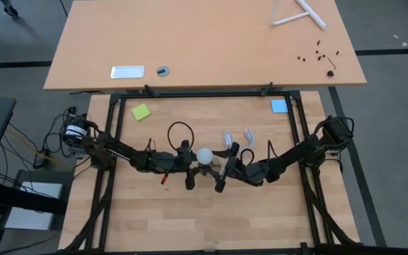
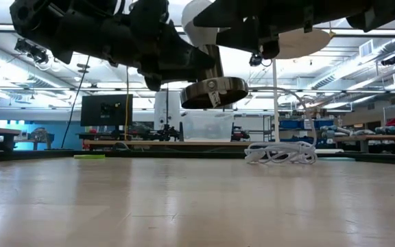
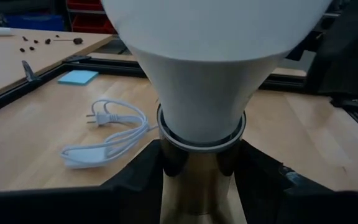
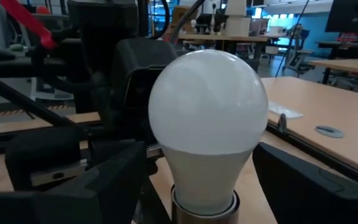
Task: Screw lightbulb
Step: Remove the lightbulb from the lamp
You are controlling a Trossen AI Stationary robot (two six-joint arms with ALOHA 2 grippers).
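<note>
Both arms meet above mid-table. Left gripper [image 1: 188,168] clamps the brass-coloured socket [image 3: 197,168], its dark fingers [image 3: 138,177] either side of the collar. Right gripper [image 1: 222,170] flanks the lightbulb [image 1: 204,155]; its jaws stand wide beside the white globe, contact not clear.

The lightbulb sits neck-down in the socket, both lifted well clear of the table, as the low view shows.

Handling, by judgement: light, smooth and slippery frosted shell, likely fragile. Best taken across the widest part of the globe with modest squeeze and turned gently; the neck is too close to the collar to hold.

Surface: pale wooden table [image 2: 197,206], flat, inside a dark frame. A coiled white cord [image 2: 280,154] lies on it, well apart.

Room: open workshop, benches, monitors, ceiling lights.
</note>
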